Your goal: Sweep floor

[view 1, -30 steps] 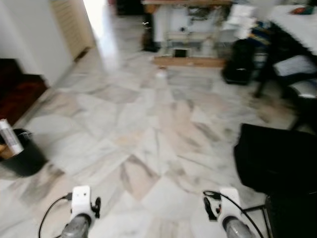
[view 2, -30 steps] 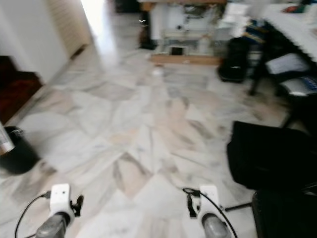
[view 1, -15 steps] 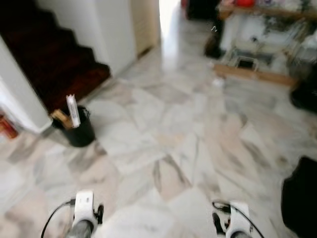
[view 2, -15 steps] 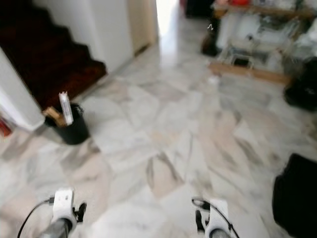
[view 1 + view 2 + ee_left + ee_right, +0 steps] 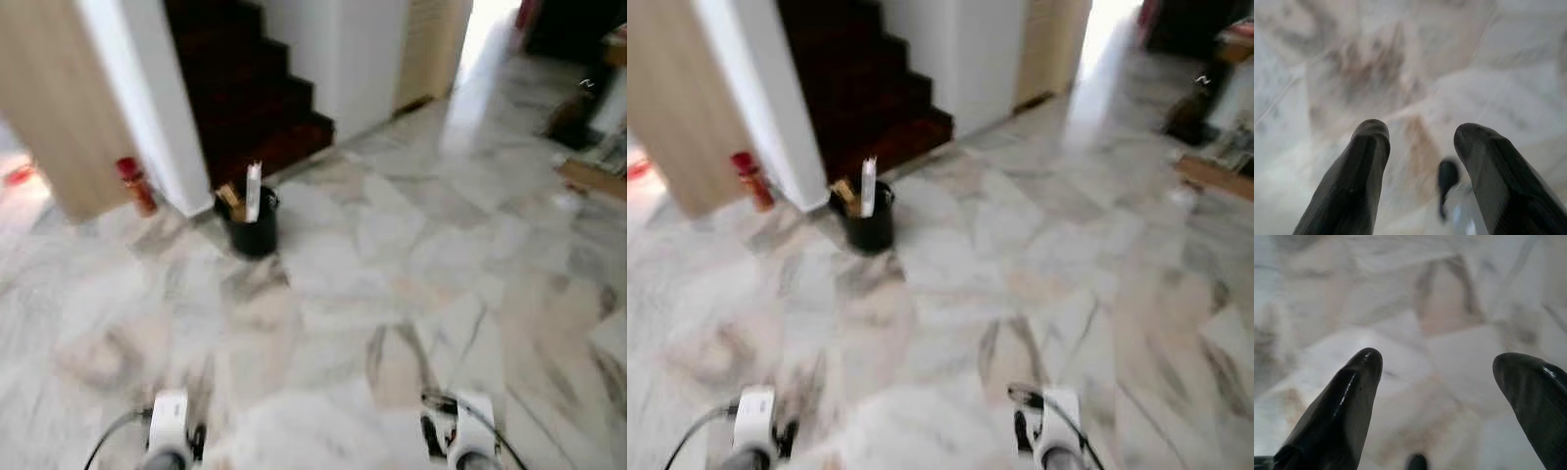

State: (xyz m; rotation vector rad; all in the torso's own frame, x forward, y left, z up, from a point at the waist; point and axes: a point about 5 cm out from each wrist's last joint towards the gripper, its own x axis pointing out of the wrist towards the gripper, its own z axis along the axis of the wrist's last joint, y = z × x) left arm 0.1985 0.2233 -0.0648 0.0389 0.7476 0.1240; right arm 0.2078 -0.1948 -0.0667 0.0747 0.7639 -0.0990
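Left gripper (image 5: 1418, 147): fingers spread apart, nothing between them, pointing down at bare marble floor (image 5: 411, 255). Right gripper (image 5: 1442, 377): fingers wide apart, also empty, also over bare marble. In the head views both wrists sit low at the near edge, left wrist (image 5: 168, 423) and right wrist (image 5: 468, 431), arms held forward at about the same height, neither reaching.

Outward from the grippers: pale veined marble tiles run ahead. The frame is motion-blurred, so small debris on the floor cannot be made out.

Task-relevant item: a black bucket (image 5: 253, 230) stands on the floor ahead and to the left, well apart from both grippers, near the foot of a dark staircase (image 5: 250, 93). From it stick up a white handle-like stick (image 5: 254, 192) and a tan wooden piece (image 5: 230, 197); both stand roughly upright, long axis near vertical, leaning slightly. Whether either is a broom or brush handle cannot be told at this blur. A red bottle-shaped object (image 5: 137, 186) stands beside a white wall corner (image 5: 157, 108), left of the bucket.

Judgement: if the sweeping tool is in that bucket, it lies forward-left, so the left arm is the nearer one. Neither gripper carries a tool now. How much of the floor is swept cannot be judged from these frames.
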